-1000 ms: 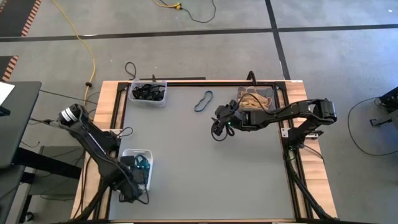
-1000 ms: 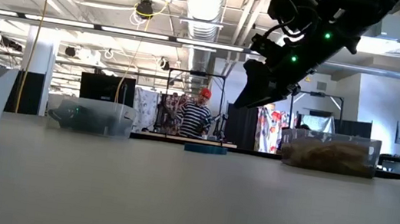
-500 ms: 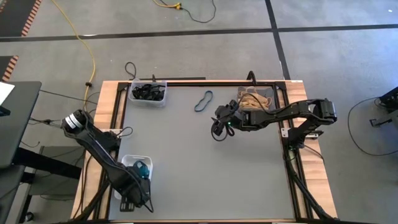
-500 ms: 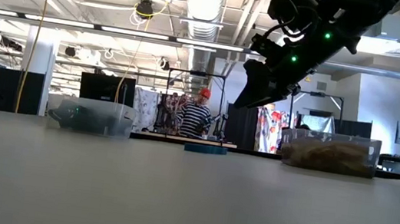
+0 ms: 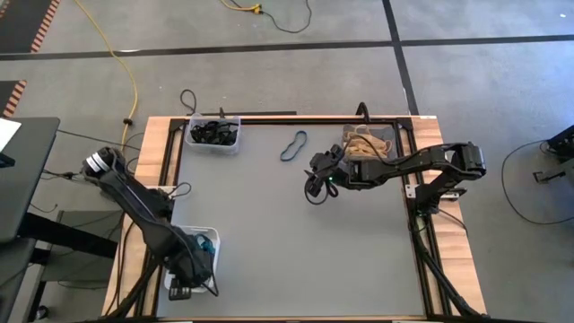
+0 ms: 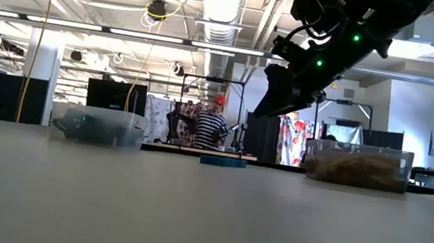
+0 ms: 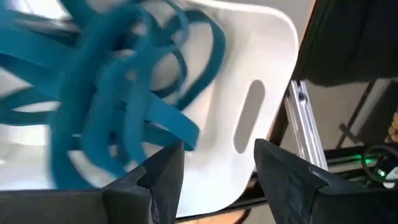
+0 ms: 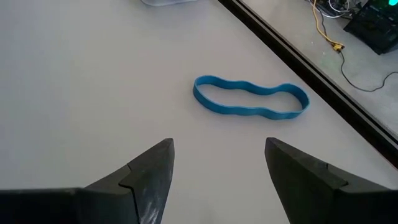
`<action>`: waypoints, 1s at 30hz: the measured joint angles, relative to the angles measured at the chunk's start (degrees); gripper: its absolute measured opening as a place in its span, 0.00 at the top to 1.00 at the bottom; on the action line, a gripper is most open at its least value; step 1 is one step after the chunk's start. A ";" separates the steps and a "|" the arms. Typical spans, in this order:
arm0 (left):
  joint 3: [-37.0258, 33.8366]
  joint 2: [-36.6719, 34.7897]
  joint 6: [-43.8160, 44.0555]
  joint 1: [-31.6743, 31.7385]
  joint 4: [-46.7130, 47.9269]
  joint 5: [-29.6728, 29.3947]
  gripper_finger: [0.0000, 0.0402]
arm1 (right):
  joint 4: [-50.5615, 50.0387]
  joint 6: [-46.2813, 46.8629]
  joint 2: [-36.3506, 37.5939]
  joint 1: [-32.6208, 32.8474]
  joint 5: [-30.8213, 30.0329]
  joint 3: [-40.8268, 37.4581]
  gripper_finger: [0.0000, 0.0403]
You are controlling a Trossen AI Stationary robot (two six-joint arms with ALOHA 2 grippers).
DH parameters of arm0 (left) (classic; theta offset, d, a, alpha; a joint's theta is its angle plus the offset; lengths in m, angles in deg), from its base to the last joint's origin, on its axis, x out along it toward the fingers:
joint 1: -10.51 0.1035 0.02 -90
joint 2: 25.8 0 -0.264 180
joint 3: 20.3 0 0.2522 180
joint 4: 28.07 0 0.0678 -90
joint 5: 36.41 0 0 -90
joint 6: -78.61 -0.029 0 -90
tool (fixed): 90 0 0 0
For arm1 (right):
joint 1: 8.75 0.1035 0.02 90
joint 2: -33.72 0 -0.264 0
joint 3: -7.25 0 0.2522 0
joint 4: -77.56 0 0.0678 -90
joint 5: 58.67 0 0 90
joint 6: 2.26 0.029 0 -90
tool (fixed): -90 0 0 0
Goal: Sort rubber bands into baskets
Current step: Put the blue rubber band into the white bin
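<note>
Right gripper [image 8: 217, 177] open above teal band [image 8: 250, 99] — untouched.

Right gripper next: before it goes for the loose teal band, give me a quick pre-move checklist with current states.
1. Right gripper open, nothing between fingers: ok.
2. Teal rubber band flat on the table, apart from every basket: ok.
3. Gripper raised above the table, short of the band: ok.
4. Left gripper at the white basket, far from the band: ok.
5. White basket already holding teal bands: ok.
6. Left gripper has let go of those bands: ok.
</note>
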 joint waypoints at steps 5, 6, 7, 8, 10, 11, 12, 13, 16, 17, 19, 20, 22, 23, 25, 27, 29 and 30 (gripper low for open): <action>0.00 -5.40 -4.64 4.07 2.14 -9.82 0.54 | 0.00 -0.13 0.00 0.00 0.00 0.00 0.30; 0.00 -6.27 -6.44 5.28 2.08 -12.94 0.54 | 0.00 -0.13 -0.01 0.00 0.00 0.00 0.30; 0.00 -6.99 -8.35 6.65 2.04 -16.14 0.54 | 0.00 -0.13 -0.01 0.00 0.00 0.00 0.30; 0.00 -7.67 -10.41 8.12 1.84 -19.42 0.54 | 0.00 -0.13 0.00 0.00 0.00 0.00 0.30; 0.02 -8.45 -15.18 11.47 0.61 -24.85 0.54 | 0.00 -0.11 0.00 -0.01 0.00 0.00 0.30; 0.02 -8.53 -17.84 13.29 -0.12 -27.24 0.54 | 0.00 -0.11 0.00 0.00 0.00 0.00 0.30; 0.02 -8.50 -20.62 15.26 -0.81 -29.35 0.54 | 0.01 -0.11 0.00 0.00 0.00 0.00 0.30; 0.02 -8.43 -23.49 17.15 -1.64 -31.23 0.54 | 0.02 -0.11 -0.01 0.00 0.00 0.00 0.30; 0.00 -7.88 -31.95 23.24 -5.56 -34.90 0.54 | 0.00 -0.09 0.00 -0.03 -0.04 0.00 0.30; 0.00 -7.36 -34.74 25.53 -7.05 -35.54 0.54 | 0.00 -0.07 0.00 -0.12 -0.04 0.01 0.30; 0.00 -6.43 -39.89 30.02 -9.57 -36.04 0.54 | -0.21 0.10 0.00 -0.33 -0.07 0.02 0.30; 0.00 -5.97 -41.97 32.39 -10.49 -36.28 0.54 | -0.50 0.35 0.00 -0.53 -0.07 0.02 0.30; 0.00 -4.76 -45.41 36.84 -13.11 -36.70 0.54 | -1.73 1.27 0.00 -0.90 -0.14 0.04 0.30; 0.00 -4.08 -46.81 39.02 -14.20 -36.66 0.54 | -2.57 1.39 0.00 -1.11 -0.24 0.04 0.30; -0.04 -2.58 -49.22 43.02 -16.25 -36.25 0.54 | -3.84 1.83 0.00 -1.42 -0.27 0.04 0.30; -0.04 -1.04 -51.86 46.62 -19.28 -34.42 0.54 | -5.09 2.71 0.00 -1.88 -0.33 0.04 0.30; -0.04 0.62 -54.45 49.81 -22.03 -31.83 0.54 | -6.00 2.96 0.00 -2.25 -0.33 0.04 0.30; -0.04 1.50 -55.55 51.28 -23.78 -30.88 0.54 | -6.32 3.02 0.00 -2.51 -0.33 0.04 0.30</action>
